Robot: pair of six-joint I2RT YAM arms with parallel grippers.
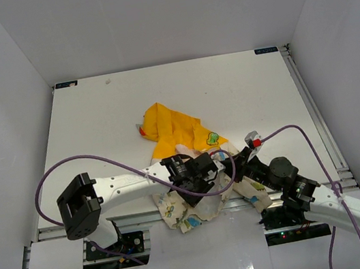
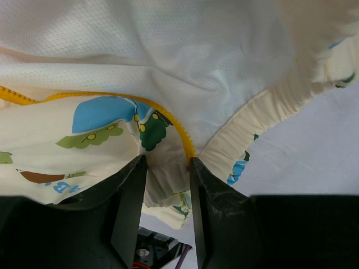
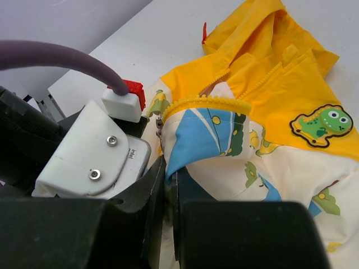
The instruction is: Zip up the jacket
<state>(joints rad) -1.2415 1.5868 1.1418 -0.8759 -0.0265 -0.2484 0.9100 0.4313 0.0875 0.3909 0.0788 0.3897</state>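
Down at the near edge of the desk (image 1: 227, 85), the left gripper (image 2: 166, 169) is part open on the jacket (image 1: 186, 215), around the gathered bottom hem (image 2: 168, 188) right where the yellow zipper strip (image 2: 168, 120) ends. The right gripper (image 3: 170, 168) is squeezed almost fully shut on the front edge, just below the zipper strip's teeth and next to what looks like the little metal slider (image 3: 159, 124). Further out, the jacket sprawls away from the arms, with the dinosaur patch (image 3: 321, 124) showing and the yellow-orange hood (image 1: 168, 124) at the far end. Looks to me like we're at the setup stage, since the front lies open and nothing's zipped. I reckon the next move needs the hem held taut while the right side catches the slider and runs it toward the hood.
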